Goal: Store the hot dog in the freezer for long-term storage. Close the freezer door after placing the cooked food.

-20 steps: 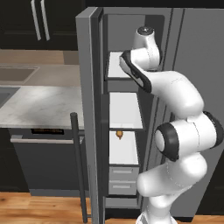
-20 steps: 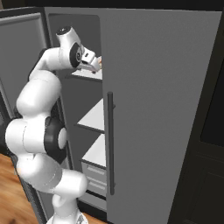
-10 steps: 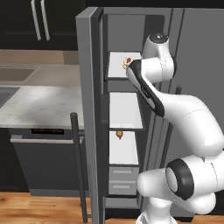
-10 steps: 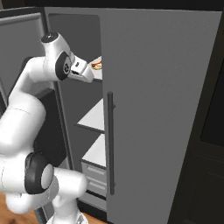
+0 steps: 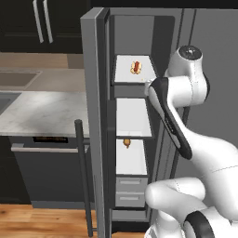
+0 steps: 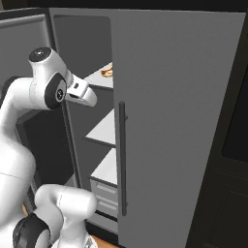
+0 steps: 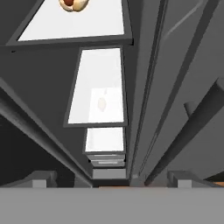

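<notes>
Hot dog [image 5: 135,68]: lies on the top shelf [image 5: 122,74] of the freezer [image 5: 132,125]. Claw [image 7: 112,177]: empty, fingers apart, outside the shelves. Freezer door [image 5: 95,121]: wide open. Advice: clear the arm fully, then push the door squarely shut.

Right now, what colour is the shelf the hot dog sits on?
White. The shelf under the hot dog shows best in the left base view.
</notes>
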